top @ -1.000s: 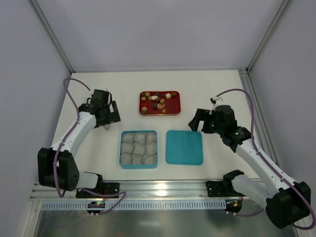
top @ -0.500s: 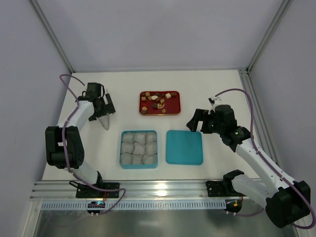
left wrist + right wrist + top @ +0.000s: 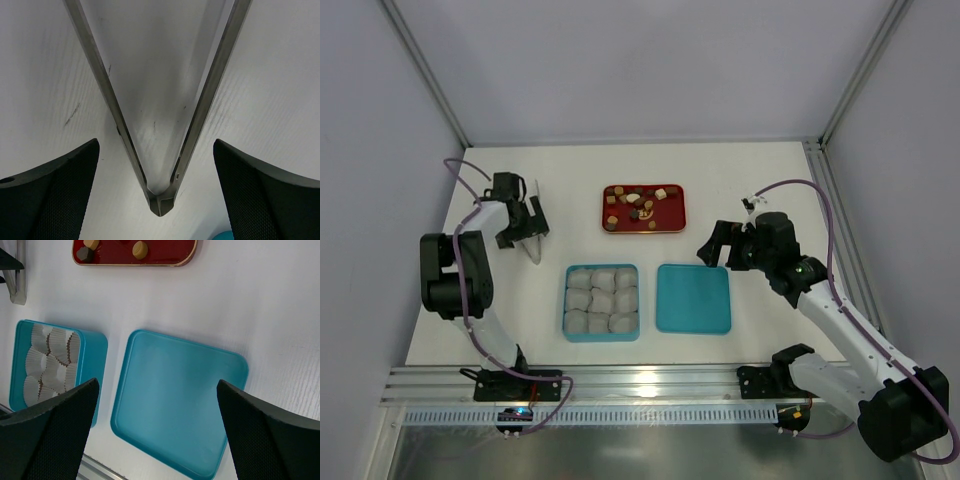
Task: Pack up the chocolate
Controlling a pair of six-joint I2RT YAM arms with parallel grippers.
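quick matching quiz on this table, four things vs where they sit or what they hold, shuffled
1 red rounded-rectangle tray
2 teal square box
3 flat teal lid
4 thin metal tongs

a lined with white crinkled paper cups
b beside the open left gripper
c holds the chocolate pieces
d bare, right of the box

Pairs: 1-c, 2-a, 3-d, 4-b

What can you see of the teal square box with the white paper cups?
The teal square box, plastic-looking with rounded corners, sits open and flat on the white table. White crinkled paper cups fill it, three rows of three, all empty. A flat teal lid lies just right of it, apart. Nothing else touches it.
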